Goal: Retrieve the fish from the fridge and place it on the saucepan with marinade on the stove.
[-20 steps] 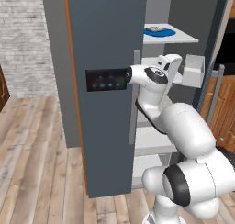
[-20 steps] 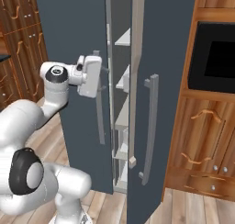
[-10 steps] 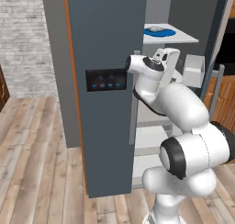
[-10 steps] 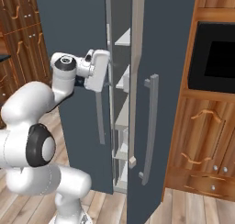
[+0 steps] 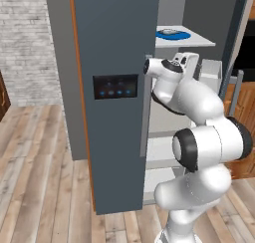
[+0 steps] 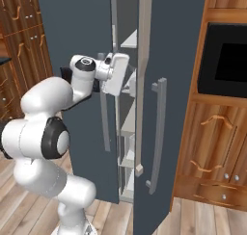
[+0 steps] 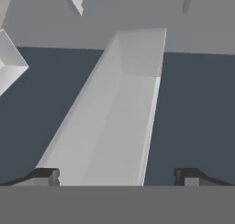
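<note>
Counting: one fridge (image 5: 114,43), two doors, only the right one swung out with a gap between them. Two long grey vertical handles in the right base view, one per door (image 6: 157,133). One black panel (image 5: 115,86) with four blue lights on the left door. Fridge is dark blue-grey outside, white shelves inside; several shelf edges stacked in the gap (image 6: 129,123).

Top shelf (image 5: 199,38) holds one blue plate (image 5: 173,35) with a small grey thing on it, too small to say whether it is the fish.

One gripper (image 7: 117,175), up at the gap between the doors about level with the black panel. Hand view: two dark fingertips (image 7: 46,175) spread wide, nothing between them; a pale grey door bin (image 7: 114,122) on the dark inner door face runs ahead.
</note>
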Robot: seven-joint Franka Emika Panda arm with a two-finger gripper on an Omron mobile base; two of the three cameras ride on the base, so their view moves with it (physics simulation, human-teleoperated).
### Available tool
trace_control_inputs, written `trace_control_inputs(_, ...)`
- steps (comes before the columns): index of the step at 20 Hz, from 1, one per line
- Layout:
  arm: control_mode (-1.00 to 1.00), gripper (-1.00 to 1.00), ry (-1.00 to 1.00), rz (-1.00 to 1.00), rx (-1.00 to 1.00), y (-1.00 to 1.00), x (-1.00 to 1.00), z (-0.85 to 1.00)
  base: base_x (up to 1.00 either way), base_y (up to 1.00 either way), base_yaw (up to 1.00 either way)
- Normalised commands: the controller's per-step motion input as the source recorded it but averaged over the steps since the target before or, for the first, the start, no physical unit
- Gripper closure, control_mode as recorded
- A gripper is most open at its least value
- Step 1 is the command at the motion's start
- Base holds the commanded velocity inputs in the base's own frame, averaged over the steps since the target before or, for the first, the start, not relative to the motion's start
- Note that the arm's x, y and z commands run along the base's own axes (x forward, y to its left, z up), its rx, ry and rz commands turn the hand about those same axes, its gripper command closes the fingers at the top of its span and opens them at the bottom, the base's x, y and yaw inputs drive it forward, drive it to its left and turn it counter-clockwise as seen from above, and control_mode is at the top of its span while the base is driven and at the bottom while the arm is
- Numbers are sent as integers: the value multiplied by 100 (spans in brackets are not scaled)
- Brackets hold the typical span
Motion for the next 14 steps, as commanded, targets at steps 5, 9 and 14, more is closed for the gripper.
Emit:
trace_control_inputs(5, -100, -100, 8, -5, 0, -39, 7, -3, 0, 0, 0)
trace_control_inputs(9, -100, -100, 5, -10, 0, -55, -11, 0, 0, 0, 0)
trace_control_inputs(14, -100, -100, 4, -12, 0, -77, -22, -4, 0, 0, 0)
